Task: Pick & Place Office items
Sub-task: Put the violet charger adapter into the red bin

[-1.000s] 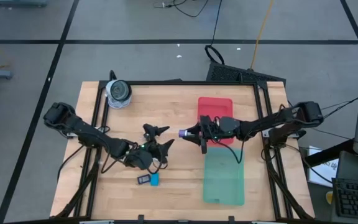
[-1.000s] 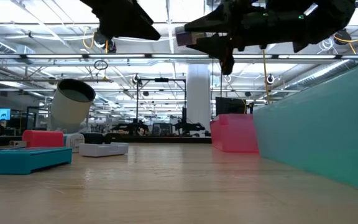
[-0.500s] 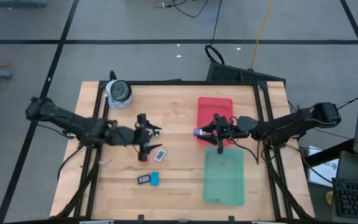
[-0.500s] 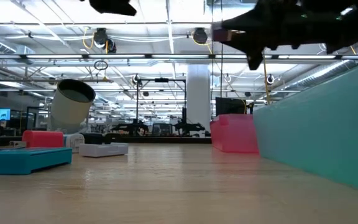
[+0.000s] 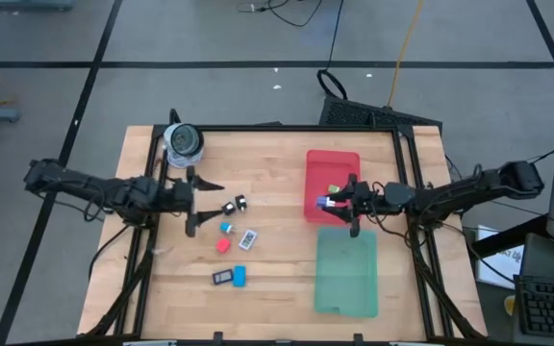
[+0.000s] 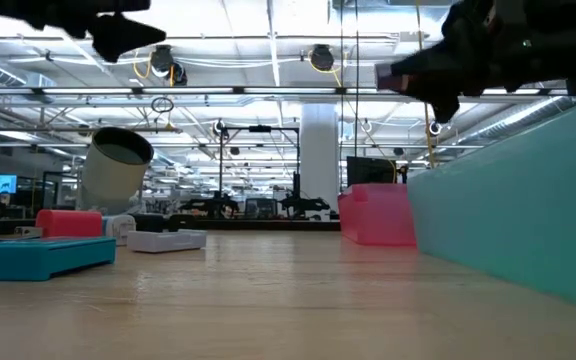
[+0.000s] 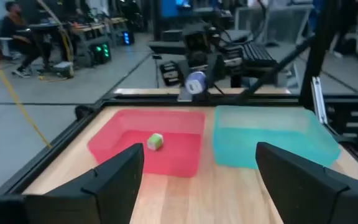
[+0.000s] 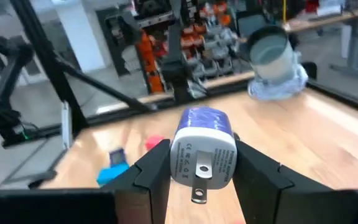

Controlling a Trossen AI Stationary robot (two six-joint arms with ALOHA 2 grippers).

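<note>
The right gripper point(image 5: 338, 204) hung above the near edge of the red tray point(image 5: 319, 165), just by the green tray point(image 5: 346, 288), its fingers clamped on a small blue-and-white plug-like piece point(image 8: 202, 151) with a metal prong pointing out from between them. Inside the red tray lay 1 small yellow-green bit point(image 7: 155, 141) already. The left gripper point(image 5: 198, 199) hovered over the table's left half, near the grey roll point(image 5: 183, 141), with its fingers spread wide and nothing between them. The remaining office items sat loose on the wood just beside it: 2 small black-and-white pieces point(image 5: 235, 204), a tiny blue bit point(image 5: 227, 227), a white labelled tag point(image 5: 248, 237), a red piece point(image 5: 223, 245), and nearer the front edge a dark block point(image 5: 222, 278) touching a blue bar point(image 5: 239, 277). The step in hand looked like a drop into a tray. To do it well, the right arm should first settle fully over 1 tray's floor, not its rim, since the piece hung close to the gap between the 2 trays; it should lower before letting go, because a rounded body with a prong may roll or bounce. The left arm, meanwhile, would do best to line up over 1 item well apart from its neighbours.
</note>
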